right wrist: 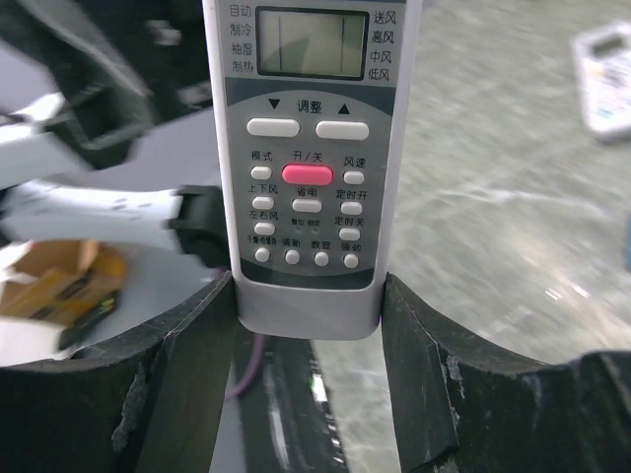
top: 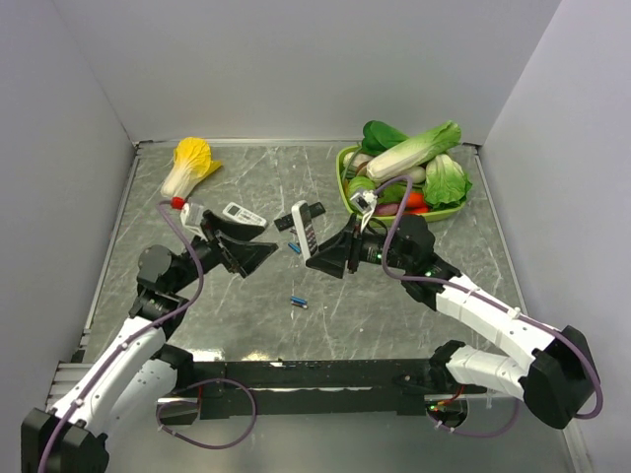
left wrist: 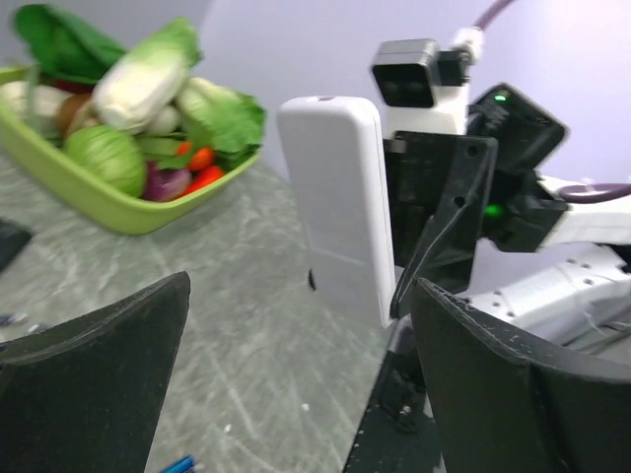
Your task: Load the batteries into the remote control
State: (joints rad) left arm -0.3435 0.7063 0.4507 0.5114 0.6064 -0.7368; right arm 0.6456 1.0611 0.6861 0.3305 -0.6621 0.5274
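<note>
R hand [right wrist: 308, 296] grips the remote control [right wrist: 308, 148] upright, its plain back facing the wide-open L hand [left wrist: 301, 296] close by.

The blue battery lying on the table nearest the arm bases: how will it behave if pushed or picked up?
This battery is a short cylinder lying on its side on the smooth table, so it will probably roll when nudged. It looks rigid. Being tiny, it may be hard to pinch securely.
</note>
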